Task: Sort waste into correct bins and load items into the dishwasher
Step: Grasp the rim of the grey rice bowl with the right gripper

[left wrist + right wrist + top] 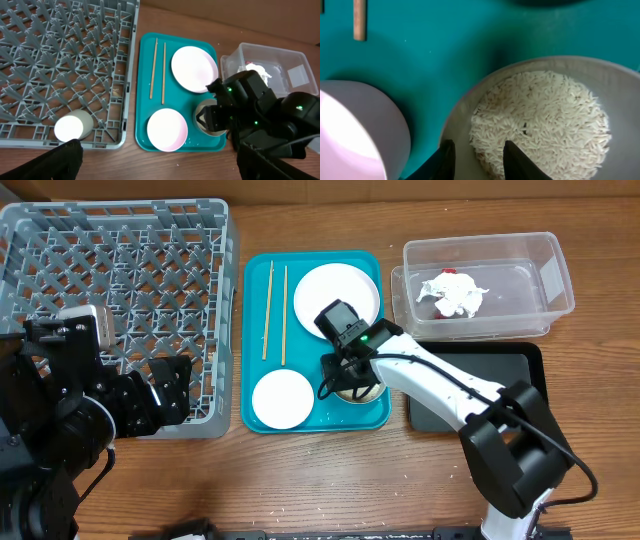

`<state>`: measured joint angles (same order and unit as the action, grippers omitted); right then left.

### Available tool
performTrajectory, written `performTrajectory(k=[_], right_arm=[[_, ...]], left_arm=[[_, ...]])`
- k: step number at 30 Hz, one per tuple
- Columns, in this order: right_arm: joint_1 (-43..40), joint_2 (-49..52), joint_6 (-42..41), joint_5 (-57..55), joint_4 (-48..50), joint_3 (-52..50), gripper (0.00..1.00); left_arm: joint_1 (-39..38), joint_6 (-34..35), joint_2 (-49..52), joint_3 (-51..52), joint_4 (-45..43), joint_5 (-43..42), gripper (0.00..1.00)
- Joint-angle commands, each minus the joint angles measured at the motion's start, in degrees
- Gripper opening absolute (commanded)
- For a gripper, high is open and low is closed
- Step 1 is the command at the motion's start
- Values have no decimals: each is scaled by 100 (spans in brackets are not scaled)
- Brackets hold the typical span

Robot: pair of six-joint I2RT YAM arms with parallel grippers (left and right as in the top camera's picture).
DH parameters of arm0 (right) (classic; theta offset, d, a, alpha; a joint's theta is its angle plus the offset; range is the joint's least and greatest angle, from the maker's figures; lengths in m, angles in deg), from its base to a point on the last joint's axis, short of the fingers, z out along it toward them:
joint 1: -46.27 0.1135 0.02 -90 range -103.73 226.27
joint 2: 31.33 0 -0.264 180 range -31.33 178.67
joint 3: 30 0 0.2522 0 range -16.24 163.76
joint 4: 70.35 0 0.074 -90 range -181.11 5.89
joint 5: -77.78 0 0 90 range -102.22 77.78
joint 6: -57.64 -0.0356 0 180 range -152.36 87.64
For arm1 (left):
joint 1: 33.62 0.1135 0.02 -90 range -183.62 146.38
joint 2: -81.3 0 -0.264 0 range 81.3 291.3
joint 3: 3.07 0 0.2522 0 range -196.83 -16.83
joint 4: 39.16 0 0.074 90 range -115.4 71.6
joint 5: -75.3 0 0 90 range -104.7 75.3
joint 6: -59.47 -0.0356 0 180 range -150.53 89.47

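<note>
Though agape, right gripper (pixel 479 150) low over rice (pixel 540 120) in grey-green bowl (pixel 622 100).

You work on a wooden table (pixel 300 480). Four units rest directly on it:
- the grey dish rack (pixel 130 270) at the left
- the teal tray (pixel 305 352) just beside the rack, at centre
- the clear tub (pixel 520 260) at the far right
- the black tray (pixel 520 365) just beside the tub, on its near side
</note>
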<state>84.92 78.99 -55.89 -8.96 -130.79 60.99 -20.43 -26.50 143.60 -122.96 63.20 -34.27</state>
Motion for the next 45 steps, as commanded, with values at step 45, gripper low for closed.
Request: performTrajectory(k=[45], right_arm=[[-46,-776,-68,1034,-765,702,4]], left_arm=[[-22,-129,-7,-22,-9,-83,100]])
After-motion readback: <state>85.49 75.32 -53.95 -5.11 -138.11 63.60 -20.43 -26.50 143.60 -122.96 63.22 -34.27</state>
